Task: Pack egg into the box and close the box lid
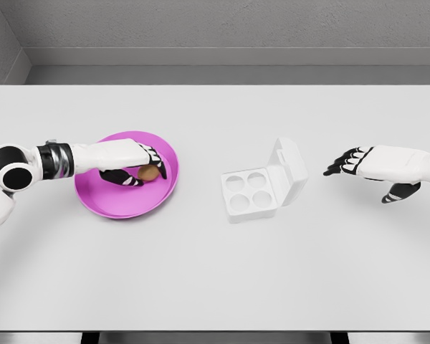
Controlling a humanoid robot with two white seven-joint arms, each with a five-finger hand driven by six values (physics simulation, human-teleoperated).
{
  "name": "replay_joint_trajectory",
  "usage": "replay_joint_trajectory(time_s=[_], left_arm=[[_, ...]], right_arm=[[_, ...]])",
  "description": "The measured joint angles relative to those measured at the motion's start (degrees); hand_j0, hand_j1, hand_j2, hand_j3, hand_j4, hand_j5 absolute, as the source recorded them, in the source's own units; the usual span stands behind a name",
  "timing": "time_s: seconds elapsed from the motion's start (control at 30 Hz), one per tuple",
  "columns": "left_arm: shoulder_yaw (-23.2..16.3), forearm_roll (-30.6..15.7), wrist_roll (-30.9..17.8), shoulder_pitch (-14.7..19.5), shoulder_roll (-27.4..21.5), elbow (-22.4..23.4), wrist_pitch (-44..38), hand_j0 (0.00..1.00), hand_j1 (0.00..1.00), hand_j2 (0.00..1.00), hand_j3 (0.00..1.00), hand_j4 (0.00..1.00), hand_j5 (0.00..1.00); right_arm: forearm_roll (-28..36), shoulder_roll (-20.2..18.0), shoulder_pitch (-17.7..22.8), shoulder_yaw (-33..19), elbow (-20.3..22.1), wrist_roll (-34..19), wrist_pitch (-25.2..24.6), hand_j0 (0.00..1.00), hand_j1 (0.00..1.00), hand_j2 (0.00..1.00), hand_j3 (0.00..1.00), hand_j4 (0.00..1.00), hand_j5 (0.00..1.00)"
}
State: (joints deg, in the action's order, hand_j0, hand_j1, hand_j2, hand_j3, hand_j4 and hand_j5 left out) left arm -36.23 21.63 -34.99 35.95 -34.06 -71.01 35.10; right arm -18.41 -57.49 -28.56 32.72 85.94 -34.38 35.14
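A white worktop [215, 272] filled most of the view, with a grey wall behind it. On its left part lay a round pink plate [107, 204], and on the plate sat a brown egg [150, 173], toward the plate's right side. The left hand [132, 163] reached in over the plate from the left; its fingers [155, 159] curved over the top of the egg and the thumb came in beneath, so the egg was pinched between them, though whether it had left the plate's surface could not be told.

Near the middle of the worktop, well apart from the plate, stood a small white box [251, 197] with four round hollows, all of them bare. Its lid [290, 166] was up, hinged at the right side and leaning back to the right.

The right hand [365, 168] hovered on the far right, near the lid but not touching it, palm down with the fingers [340, 163] spread and stretched toward the box, and it held nothing.
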Motion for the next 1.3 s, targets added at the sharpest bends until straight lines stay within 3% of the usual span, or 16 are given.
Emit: replay_joint_trajectory(time_s=[0.2,0.6,1.07,1.3], left_arm=[[0.0,-0.29,0.01,-0.35,-0.01,0.0,0.0,0.45,0.45,0.45,0.45,0.45,0.45],[-0.01,-0.8,-0.02,-0.79,-0.02,-0.55,0.05,0.39,0.39,0.39,0.39,0.39,0.39],[0.75,-4.54,-0.05,-0.44,-1.24,-11.13,0.08,0.38,0.38,0.38,0.38,0.38,0.38],[0.04,-3.87,-0.07,-0.44,1.19,-15.09,0.1,0.38,0.38,0.38,0.38,0.38,0.38]], right_arm=[[0.0,0.0,0.0,0.0,0.0,0.0,0.0,1.0,1.0,1.0,1.0,1.0,1.0],[0.0,0.08,0.09,-0.01,0.24,0.0,0.0,1.0,1.0,1.0,1.0,1.0,1.0],[0.0,0.01,0.09,-0.05,0.28,0.0,0.0,1.0,1.0,1.0,1.0,1.0,1.0],[0.0,0.0,0.09,-0.06,0.34,0.0,0.0,1.0,1.0,1.0,1.0,1.0,1.0]])
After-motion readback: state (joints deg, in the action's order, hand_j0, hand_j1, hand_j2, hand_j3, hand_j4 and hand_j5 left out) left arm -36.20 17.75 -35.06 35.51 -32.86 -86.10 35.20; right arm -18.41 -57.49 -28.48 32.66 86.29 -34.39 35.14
